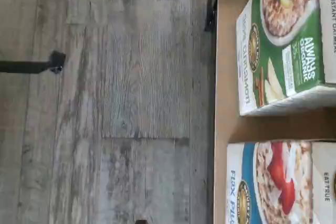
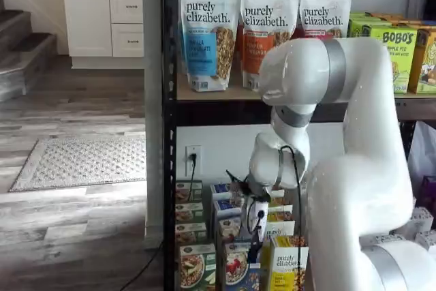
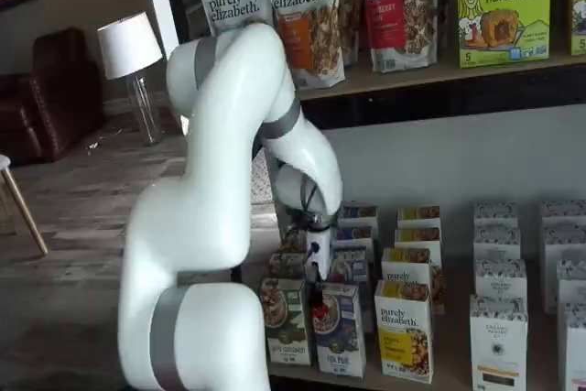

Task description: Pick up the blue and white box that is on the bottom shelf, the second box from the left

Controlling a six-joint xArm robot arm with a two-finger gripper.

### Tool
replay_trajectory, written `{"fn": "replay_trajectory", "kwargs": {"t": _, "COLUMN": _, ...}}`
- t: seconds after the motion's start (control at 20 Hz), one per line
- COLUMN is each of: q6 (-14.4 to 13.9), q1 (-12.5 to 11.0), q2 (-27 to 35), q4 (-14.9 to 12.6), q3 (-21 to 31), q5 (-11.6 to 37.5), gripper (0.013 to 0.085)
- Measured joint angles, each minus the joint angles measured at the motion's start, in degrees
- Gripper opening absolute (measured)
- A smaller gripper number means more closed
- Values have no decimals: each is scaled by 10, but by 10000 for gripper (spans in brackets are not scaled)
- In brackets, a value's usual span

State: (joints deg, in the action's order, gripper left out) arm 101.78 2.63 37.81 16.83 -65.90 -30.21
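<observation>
The blue and white box point(image 3: 339, 329) stands upright in the front row of the bottom shelf point(image 3: 453, 359), between a green-fronted carton point(image 3: 286, 320) and a yellow and white "purely elizabeth" carton point(image 3: 405, 329). In both shelf views my gripper point(image 3: 318, 298) hangs just above and in front of the blue and white box point(image 2: 236, 268); its black fingers point(image 2: 253, 250) point down and hold nothing. The wrist view, turned on its side, shows the blue and white box point(image 1: 273, 182) and the green carton point(image 1: 283, 45) on the shelf board point(image 1: 226, 103), with a black fingertip in sight at the left edge.
More rows of small cartons point(image 3: 417, 254) stand behind the front row, and white cartons point(image 3: 499, 341) stand further right. Granola bags point(image 2: 208, 32) fill the tier above. The black rack post point(image 2: 169, 134) is at the left, with grey wood floor point(image 1: 115, 98) in front.
</observation>
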Motion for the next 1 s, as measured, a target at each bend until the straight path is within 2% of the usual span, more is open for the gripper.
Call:
{"fn": "replay_trajectory", "kwargs": {"t": 0.15, "q6": -11, "q1": -2, "q2": 15, "q4": -12, "q3": -31, "q5": -50, "gripper": 850}}
{"fn": "replay_trajectory", "kwargs": {"t": 0.35, "q6": -8, "q1": -1, "q2": 26, "q4": -7, "q3": -43, "q5": -53, "gripper": 850}}
{"fn": "replay_trajectory", "kwargs": {"t": 0.6, "q6": 15, "q1": 3, "q2": 37, "q4": 21, "q3": -43, "q5": -18, "gripper": 850}}
{"fn": "replay_trajectory", "kwargs": {"t": 0.75, "q6": 35, "q1": 7, "q2": 46, "q4": 47, "q3": -41, "q5": 17, "gripper": 850}}
{"fn": "replay_trajectory", "kwargs": {"t": 1.0, "q6": 70, "q1": 10, "q2": 61, "q4": 89, "q3": -51, "q5": 48, "gripper": 850}}
